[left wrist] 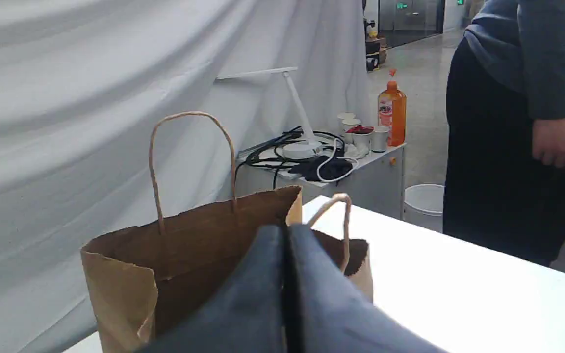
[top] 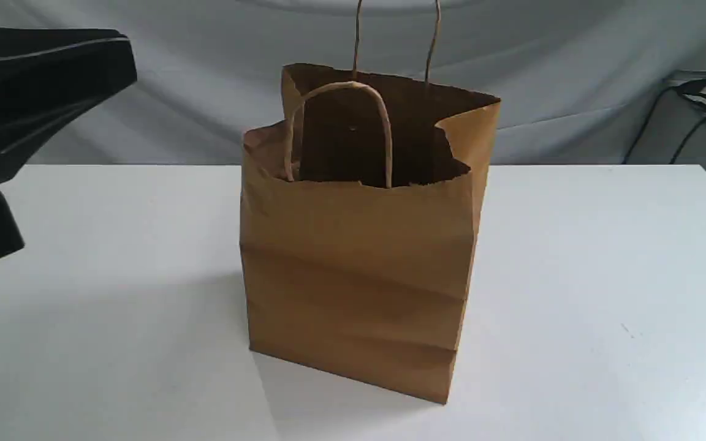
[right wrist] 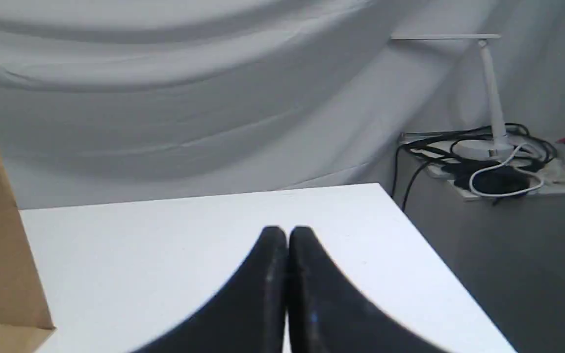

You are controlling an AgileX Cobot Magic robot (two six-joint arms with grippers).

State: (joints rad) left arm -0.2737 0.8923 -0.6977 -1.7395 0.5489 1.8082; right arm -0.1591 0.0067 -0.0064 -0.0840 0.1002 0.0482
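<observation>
Exterior view: a brown paper bag (top: 359,294) stood upright and open-topped at the middle of the white surface (top: 604,275). Left wrist view: the left fingers (left wrist: 272,250), pressed together and holding nothing, pointed toward the bag's torn rim and hung apart from it. Right wrist view: the right fingers (right wrist: 275,245), likewise closed and empty, hung over the surface, with the bag well off to one side.
</observation>
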